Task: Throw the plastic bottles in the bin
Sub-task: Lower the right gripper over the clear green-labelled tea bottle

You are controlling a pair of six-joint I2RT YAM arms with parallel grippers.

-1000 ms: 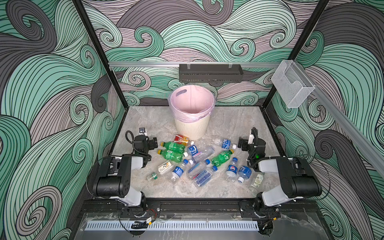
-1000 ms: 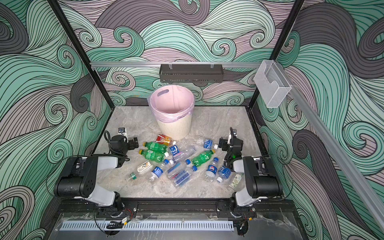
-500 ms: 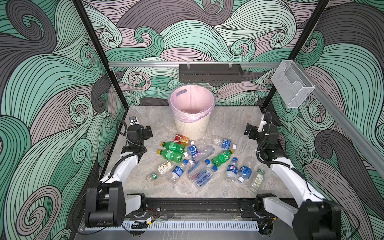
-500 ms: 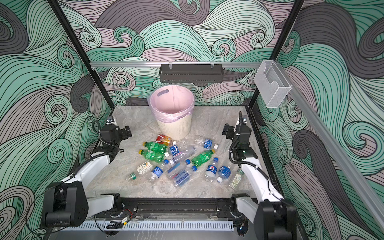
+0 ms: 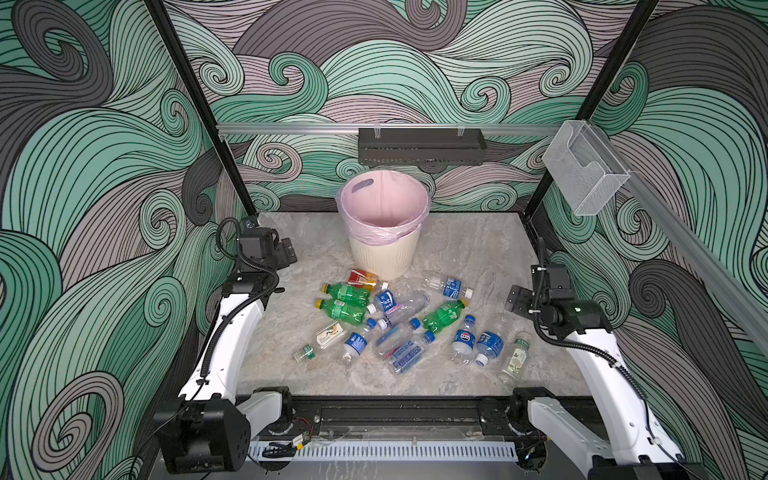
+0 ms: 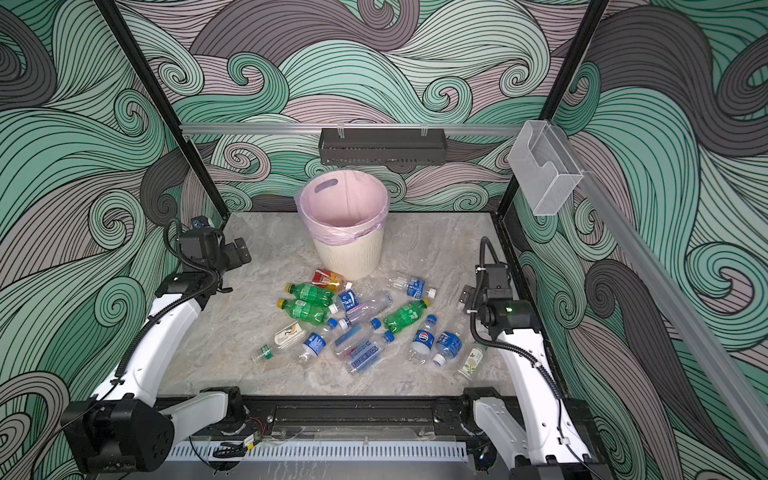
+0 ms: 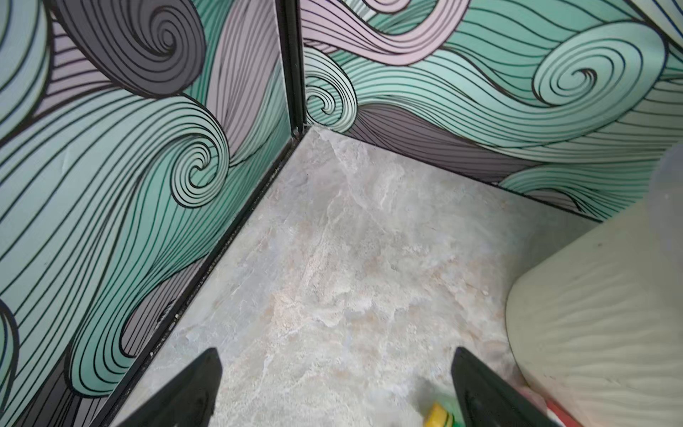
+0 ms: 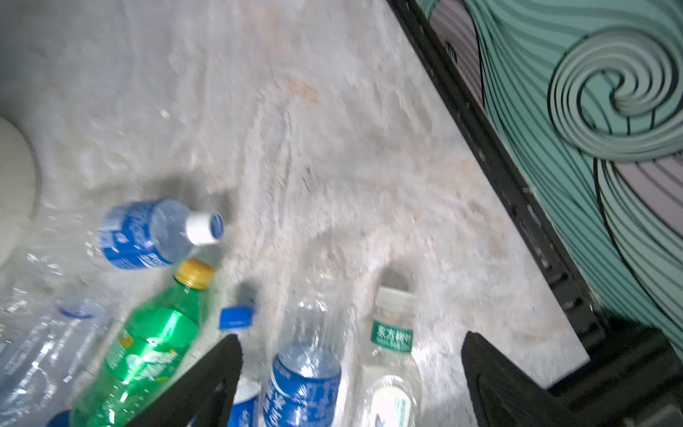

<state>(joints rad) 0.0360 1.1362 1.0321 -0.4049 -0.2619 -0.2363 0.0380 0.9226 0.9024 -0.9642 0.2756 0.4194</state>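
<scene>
Several crushed plastic bottles [image 5: 395, 320] [image 6: 353, 320], clear with blue labels and green with yellow caps, lie in a heap in front of the bin [image 5: 382, 253] [image 6: 353, 253], a cream ribbed basket with a pink liner. My left gripper [image 5: 286, 251] [image 7: 336, 388] hangs open and empty left of the bin [image 7: 598, 314], above bare table, a yellow cap [image 7: 438, 416] by one finger. My right gripper [image 5: 517, 301] [image 8: 351, 369] is open above the heap's right end. A blue-labelled bottle [image 8: 303, 384] and a green-labelled clear bottle [image 8: 391, 336] lie under its gap, apart from the fingers.
A black perforated shelf [image 5: 419, 147] hangs on the back wall above the bin. A clear box [image 5: 582, 174] is fixed to the right rail. Black frame posts and patterned walls close in the marble table [image 5: 478, 249] on three sides.
Both arms have unfolded from the table's front. The left gripper has gone back to beside the bin. The right gripper rose by the right wall, then dropped toward the rightmost bottles.
</scene>
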